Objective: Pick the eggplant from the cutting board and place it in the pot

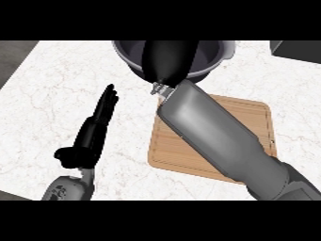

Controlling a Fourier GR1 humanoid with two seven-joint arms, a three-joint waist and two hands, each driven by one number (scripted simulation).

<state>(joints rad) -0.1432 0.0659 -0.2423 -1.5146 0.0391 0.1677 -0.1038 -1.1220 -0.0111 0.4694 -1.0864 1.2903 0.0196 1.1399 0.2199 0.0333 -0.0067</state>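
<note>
Right hand over pot at the counter's far edge.
Right hand (166,59) over pot (215,59), finger state indiscernible; eggplant unseen, cutting board (250,117) bare; left hand (100,117) open, resting.

The right hand (166,59) hides the pot's (215,63) inside (eggplant unseen).

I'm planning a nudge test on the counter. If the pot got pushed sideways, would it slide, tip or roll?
The pot looks wide and low with a grey, thick rim, so it would probably slide rather than tip. It sits flat on the counter, so rolling seems unlikely. It may be fairly heavy for its size. The right hand over it hides its inside.
</note>
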